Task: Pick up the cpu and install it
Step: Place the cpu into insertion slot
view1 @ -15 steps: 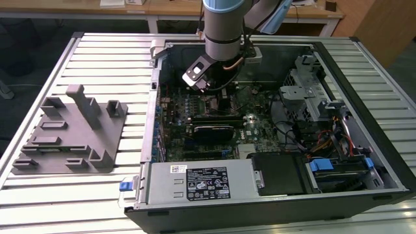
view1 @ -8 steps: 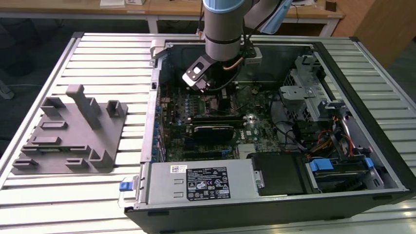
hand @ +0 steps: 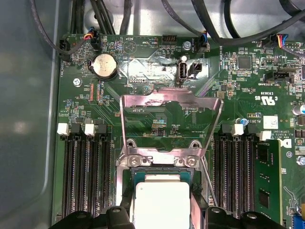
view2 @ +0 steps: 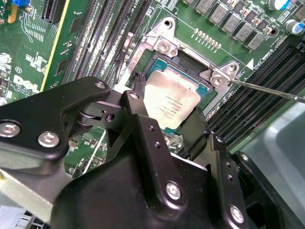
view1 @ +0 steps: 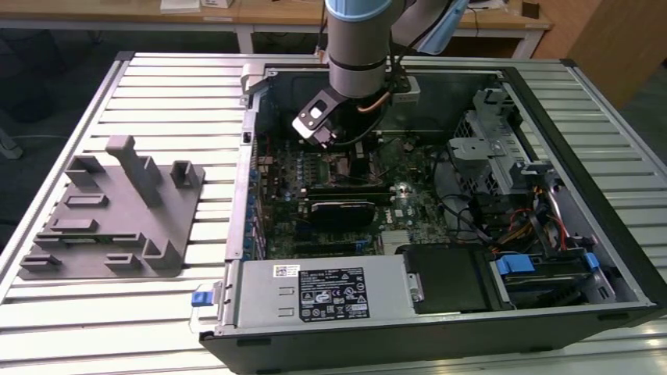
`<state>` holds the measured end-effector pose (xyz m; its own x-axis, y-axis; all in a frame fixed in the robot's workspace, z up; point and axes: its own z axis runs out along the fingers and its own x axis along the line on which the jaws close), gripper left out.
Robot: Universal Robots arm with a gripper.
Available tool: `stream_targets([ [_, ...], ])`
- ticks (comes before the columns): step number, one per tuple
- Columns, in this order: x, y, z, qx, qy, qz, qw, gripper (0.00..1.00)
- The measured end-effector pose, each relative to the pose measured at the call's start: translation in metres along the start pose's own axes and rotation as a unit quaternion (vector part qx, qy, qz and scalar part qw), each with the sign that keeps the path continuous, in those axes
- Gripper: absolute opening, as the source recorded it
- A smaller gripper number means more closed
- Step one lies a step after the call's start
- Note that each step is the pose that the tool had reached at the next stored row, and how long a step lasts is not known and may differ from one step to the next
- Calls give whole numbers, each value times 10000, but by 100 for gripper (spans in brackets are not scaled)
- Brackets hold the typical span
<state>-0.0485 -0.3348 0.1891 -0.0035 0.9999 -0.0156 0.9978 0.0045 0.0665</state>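
In the exterior view my gripper (view1: pixel 319 130) hangs low inside the open computer case (view1: pixel 417 344), above the motherboard (view1: pixel 417 211). The second wrist view looks closer: my fingers (view2: pixel 193 129) are pressed against two opposite edges of the cpu (view2: pixel 172 100), holding it right at the socket (view2: pixel 164 47), with the thin lever (view2: pixel 267 89) sticking out sideways. The first wrist view adds the load plate (hand: pixel 205 102) standing raised behind the socket.
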Motion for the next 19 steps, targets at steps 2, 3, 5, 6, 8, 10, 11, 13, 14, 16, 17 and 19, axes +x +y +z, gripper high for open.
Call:
stream_targets([
  [2,0,3,1,0,1,0,10000,54],
  [3,0,6,1,0,0,-1,10000,54],
  [5,0,11,1,0,0,2,10000,54],
  [6,0,13,1,0,0,3,10000,54],
  [8,0,15,1,0,0,5,10000,54],
  [10,0,16,1,0,-1,6,10000,54],
  [11,0,16,1,0,-1,6,10000,54],
  [13,0,17,2,0,0,7,10000,54],
  [14,0,17,2,0,0,7,10000,54],
  [16,0,17,2,0,0,6,10000,54],
  [17,0,17,2,0,0,6,10000,54],
  [19,1,19,5,-4,3,6,10000,55],
])
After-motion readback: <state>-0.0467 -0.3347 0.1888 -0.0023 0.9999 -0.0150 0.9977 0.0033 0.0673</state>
